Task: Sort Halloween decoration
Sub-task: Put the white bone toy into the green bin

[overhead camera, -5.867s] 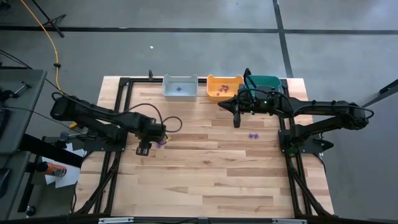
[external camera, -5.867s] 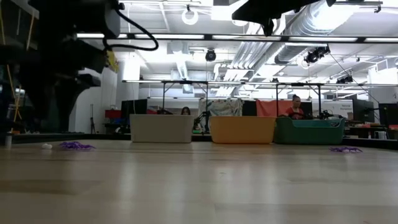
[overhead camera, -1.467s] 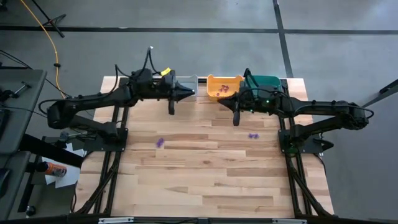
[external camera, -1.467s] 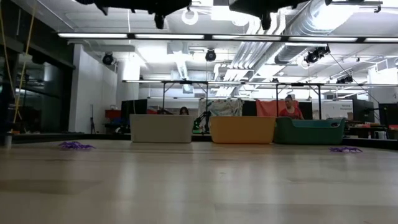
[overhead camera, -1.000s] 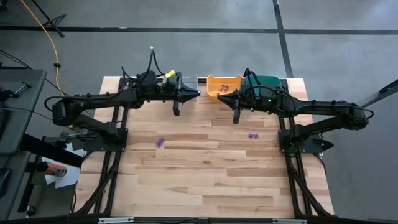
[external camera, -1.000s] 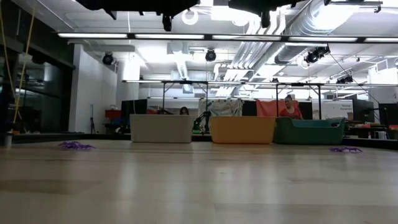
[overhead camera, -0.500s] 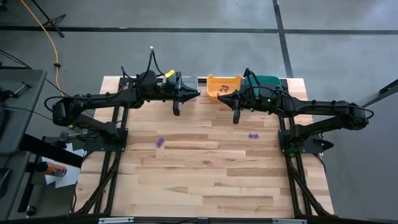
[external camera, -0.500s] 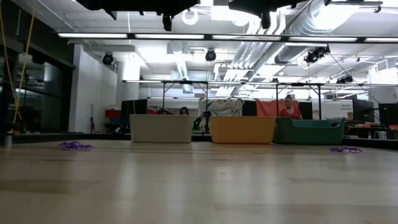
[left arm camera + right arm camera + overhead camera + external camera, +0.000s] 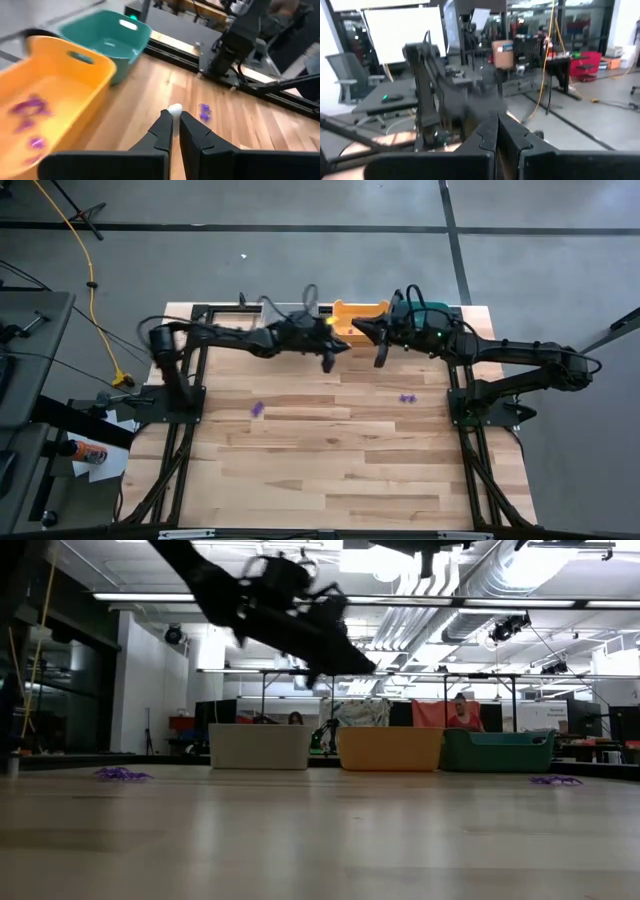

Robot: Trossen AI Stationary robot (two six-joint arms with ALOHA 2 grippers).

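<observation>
Your left gripper [image 9: 172, 131] sits above the table's far edge by the orange bin [image 9: 60, 95], jaws nearly shut on a small white trinket [image 9: 174, 110] at the tips; your right gripper [image 9: 380, 360] hangs beside it near the orange bin, jaws shut, nothing held. Purple trinkets are in the orange bin [image 9: 30, 106], one lies on the table toward the left [image 9: 257, 410], one toward the right [image 9: 406, 397], both well apart from the grippers. The near half of the table [image 9: 340, 470] is bare wood, and the bins line the far edge.
</observation>
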